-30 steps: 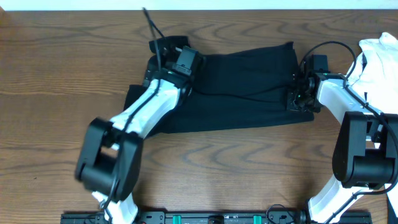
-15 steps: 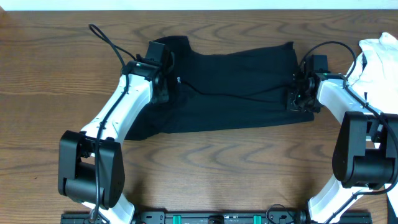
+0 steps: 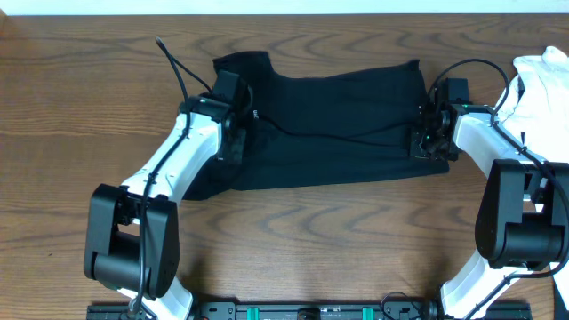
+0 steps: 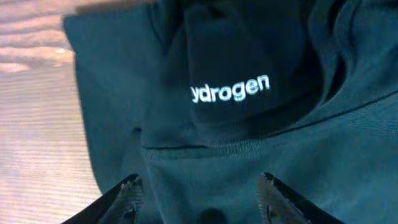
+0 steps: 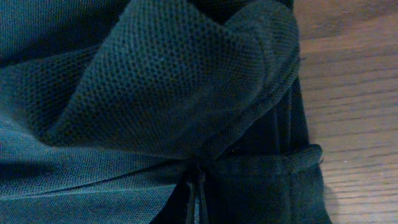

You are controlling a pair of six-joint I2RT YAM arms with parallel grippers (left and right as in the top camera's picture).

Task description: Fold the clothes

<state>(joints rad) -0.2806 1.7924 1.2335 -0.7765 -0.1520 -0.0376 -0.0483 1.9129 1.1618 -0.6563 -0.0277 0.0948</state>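
Note:
A black T-shirt (image 3: 338, 116) lies spread across the far middle of the wooden table, with white "ydrogen" lettering (image 4: 230, 92) on a folded part near its left end. My left gripper (image 3: 233, 133) hovers over the shirt's left end; in the left wrist view its jaws (image 4: 199, 190) are partly open and empty just above the cloth. My right gripper (image 3: 425, 142) sits at the shirt's right edge; in the right wrist view its jaws (image 5: 198, 186) are shut on a bunched fold of the black mesh fabric (image 5: 155, 93).
A white garment (image 3: 540, 84) lies crumpled at the far right edge behind the right arm. Bare wood table (image 3: 311, 240) lies in front of the shirt and to its left.
My left arm swung left off the shirt's upper middle to the left end, then shifted slightly right and nearer. The left sleeve corner now lies uncovered. The right arm has not moved.

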